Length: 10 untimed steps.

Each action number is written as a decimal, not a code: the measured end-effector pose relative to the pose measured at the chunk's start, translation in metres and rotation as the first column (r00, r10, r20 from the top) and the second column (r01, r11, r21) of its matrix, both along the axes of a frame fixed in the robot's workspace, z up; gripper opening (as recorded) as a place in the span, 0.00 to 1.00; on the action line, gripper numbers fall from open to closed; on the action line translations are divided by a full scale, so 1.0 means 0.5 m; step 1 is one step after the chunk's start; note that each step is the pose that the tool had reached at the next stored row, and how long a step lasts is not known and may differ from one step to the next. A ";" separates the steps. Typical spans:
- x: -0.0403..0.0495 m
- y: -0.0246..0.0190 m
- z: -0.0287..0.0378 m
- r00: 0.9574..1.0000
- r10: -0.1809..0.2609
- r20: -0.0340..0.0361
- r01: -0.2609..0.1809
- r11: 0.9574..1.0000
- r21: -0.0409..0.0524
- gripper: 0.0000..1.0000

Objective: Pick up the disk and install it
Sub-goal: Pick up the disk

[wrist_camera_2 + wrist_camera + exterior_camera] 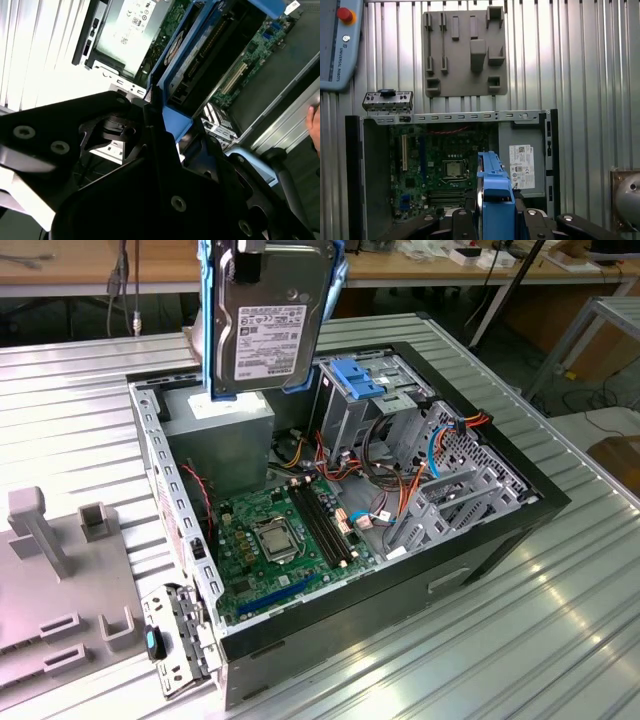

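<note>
On a ribbed metal table [520,640], a grey fixture plate [20,625] with upright posts and slots lies at the exterior view's left. Just beside it, against the near corner of the case, sits a small perforated silver bracket [178,650] carrying a blue clip [152,642].

At centre, an open desktop computer case [400,605] lies on its side with its cover off. In its far left corner, as the exterior view shows it, sits a grey power supply [215,440]. A green motherboard [250,565] covers the floor of the case, with a processor socket [270,538] near its middle and dark memory slots [325,525] to the right of that. Red, orange and blue cables [385,500] run from the board toward the silver drive cage [445,485], which fills the right part of the case. A light-blue latch plate [358,378] sits on top at the far end of the cage.

The disk [265,325], dark grey with a white label and framed in its bright blue carrier, hangs on edge in the air above the power supply end of the case, clear of everything inside. In the first wrist view the gripper [495,217] is clamped on the carrier, with a black finger [462,220] pressed against each of its flanks. The carrier's blue edge [495,185] points down toward the motherboard and the power supply.
</note>
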State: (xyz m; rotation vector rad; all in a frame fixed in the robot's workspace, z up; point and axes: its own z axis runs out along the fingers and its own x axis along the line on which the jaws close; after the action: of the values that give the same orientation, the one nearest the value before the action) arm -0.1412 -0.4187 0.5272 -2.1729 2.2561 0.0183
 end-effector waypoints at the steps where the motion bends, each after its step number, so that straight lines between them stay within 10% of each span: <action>1: 0.003 -0.0004 -0.001 1.000 -0.001 0.000 0.001 1.000 0.000 0.37; 10: 0.061 -0.0007 -0.008 1.000 -0.005 0.000 0.005 1.000 0.000 0.37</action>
State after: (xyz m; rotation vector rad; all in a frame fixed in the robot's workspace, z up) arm -0.1109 -0.4190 0.5233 -2.1670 2.2620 0.0179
